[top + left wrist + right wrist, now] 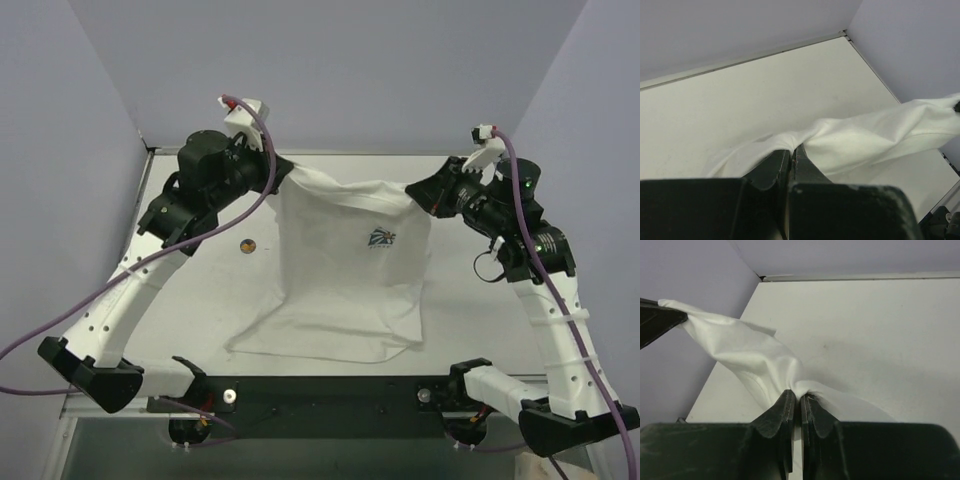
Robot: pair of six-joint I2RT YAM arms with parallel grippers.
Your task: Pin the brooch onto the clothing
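The clothing (345,280), a white T-shirt with a small blue flower print (381,240), hangs stretched between both arms, its lower hem resting on the table. My left gripper (283,172) is shut on its upper left corner; the pinched fabric (850,140) spreads off to the right of the left gripper (792,149) in the left wrist view. My right gripper (415,190) is shut on the upper right corner, the cloth (750,355) bunching at the right gripper (799,395). The brooch (248,245), a tiny brownish-gold disc, lies on the table left of the shirt, held by neither gripper.
The white table (500,330) is boxed in by lilac walls at the back and sides. Purple cables trail from both wrists. A black strip with the arm bases (330,395) runs along the near edge.
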